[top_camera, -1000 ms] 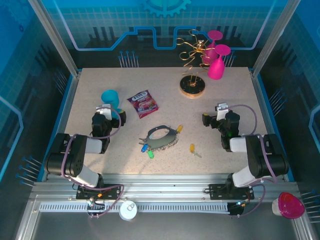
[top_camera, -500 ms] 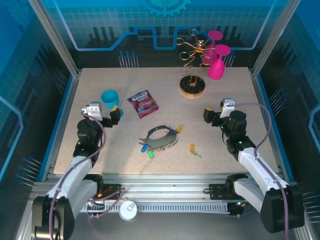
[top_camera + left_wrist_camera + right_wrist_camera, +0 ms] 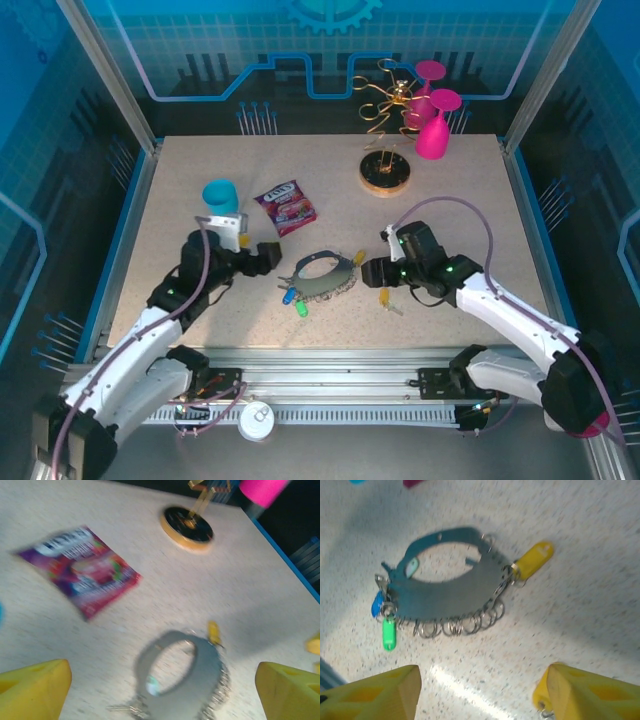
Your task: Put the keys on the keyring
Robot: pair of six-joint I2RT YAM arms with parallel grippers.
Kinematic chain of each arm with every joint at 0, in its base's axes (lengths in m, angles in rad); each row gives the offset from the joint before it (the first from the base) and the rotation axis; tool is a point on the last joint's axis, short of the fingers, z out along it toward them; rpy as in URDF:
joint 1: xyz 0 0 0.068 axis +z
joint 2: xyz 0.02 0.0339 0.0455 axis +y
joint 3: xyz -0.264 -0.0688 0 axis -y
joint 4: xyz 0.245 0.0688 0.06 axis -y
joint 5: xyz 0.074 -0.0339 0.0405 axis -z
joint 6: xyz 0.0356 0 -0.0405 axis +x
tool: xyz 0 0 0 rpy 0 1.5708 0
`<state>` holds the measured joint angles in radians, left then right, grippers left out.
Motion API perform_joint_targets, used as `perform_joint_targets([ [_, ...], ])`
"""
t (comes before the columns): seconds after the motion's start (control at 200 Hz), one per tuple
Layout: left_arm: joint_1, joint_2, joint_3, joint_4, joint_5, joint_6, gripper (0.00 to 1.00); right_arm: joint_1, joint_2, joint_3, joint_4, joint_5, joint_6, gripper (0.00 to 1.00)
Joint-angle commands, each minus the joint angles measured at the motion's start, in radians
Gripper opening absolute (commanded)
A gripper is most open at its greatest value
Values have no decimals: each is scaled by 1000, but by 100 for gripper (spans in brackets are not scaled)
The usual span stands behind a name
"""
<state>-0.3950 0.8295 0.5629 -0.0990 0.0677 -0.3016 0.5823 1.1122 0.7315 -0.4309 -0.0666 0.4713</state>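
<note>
– Mid-desk, on the speckled top, the keyring (image 3: 325, 276) lies flat: dark grey, with a fringe of small silvery rings along its near edge. Agreed?

– Agreed. From the right wrist view we count three keys against it: a yellow key (image 3: 534, 561) at its right end, and a blue key (image 3: 377, 606) and a green key (image 3: 388, 634) at its left end. The yellow one seems hooked into a small ring, but blur keeps us from being sure.

– We also log a second yellow key (image 3: 384, 296) lying loose on the desk (image 3: 470, 190), just right of the ring and close under the right tool (image 3: 372, 272).

– And the tools?

– We place the left tool (image 3: 268, 258) just left of the ring and the right tool just right of it, with the ring between them. Both are spread wide. The left one's yellow fingers (image 3: 32, 692) stand at the two bottom corners of its wrist view, the ring lying in the gap. The right one's fingers (image 3: 375, 695) stand the same way. Neither pinches anything.

– Surroundings?

– We note the snack packet (image 3: 286, 207) behind the ring to the left, the teal cup (image 3: 220, 193) beyond the left tool, the gold wire stand (image 3: 385, 172) at the far side, and the pink glasses (image 3: 433, 130) beside it.
</note>
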Motion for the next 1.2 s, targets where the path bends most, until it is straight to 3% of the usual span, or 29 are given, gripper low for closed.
perform_joint_targets([
  [0.0, -110, 62, 50, -109, -97, -177, 92, 44, 46, 20, -48, -47, 61, 64],
  [0.16, -198, 155, 65, -156, -150, -405, 86, 86, 152, 18, 45, -86, 140, 55],
  [0.395, -228, 248, 53, -225, -168, -643, 79, 118, 310, 36, 170, -112, 203, 40],
  [0.695, -227, 270, 32, -251, -180, -734, 73, 131, 456, 62, 255, -142, 228, 25],
  [1.196, -226, 301, -9, -224, -138, -820, 63, 79, 632, 228, 244, -149, 145, 15],
])
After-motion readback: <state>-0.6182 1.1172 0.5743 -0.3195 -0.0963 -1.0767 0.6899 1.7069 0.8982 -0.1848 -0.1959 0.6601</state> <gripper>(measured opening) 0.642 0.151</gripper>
